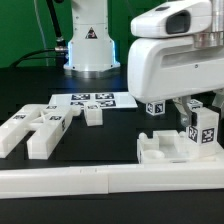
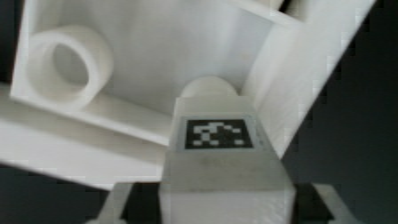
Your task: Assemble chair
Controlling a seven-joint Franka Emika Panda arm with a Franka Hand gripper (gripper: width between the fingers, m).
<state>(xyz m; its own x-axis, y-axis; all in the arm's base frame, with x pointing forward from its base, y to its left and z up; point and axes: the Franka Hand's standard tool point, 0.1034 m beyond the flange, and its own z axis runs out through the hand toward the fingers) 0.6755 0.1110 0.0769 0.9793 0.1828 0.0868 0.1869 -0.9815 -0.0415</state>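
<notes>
My gripper (image 1: pixel 203 136) hangs at the exterior view's right, shut on an upright white chair post (image 1: pixel 204 126) that bears a black-and-white tag. In the wrist view the post (image 2: pixel 217 140) fills the gap of the gripper (image 2: pixel 222 206), and the dark fingers (image 2: pixel 135 203) press on both its sides. Just beyond the post lies the white chair slab (image 1: pixel 163 150), whose round hole (image 2: pixel 71 65) shows in the wrist view. The post's lower end is hidden, so I cannot tell whether it touches the slab.
One white H-shaped chair frame lies at the exterior view's left, with a small block (image 1: pixel 92 115) beside it. A tagged cube (image 1: pixel 153 108) sits behind the slab. The marker board (image 1: pixel 95 100) lies before the robot base (image 1: pixel 90 45). A long white rail (image 1: pixel 90 181) runs along the front.
</notes>
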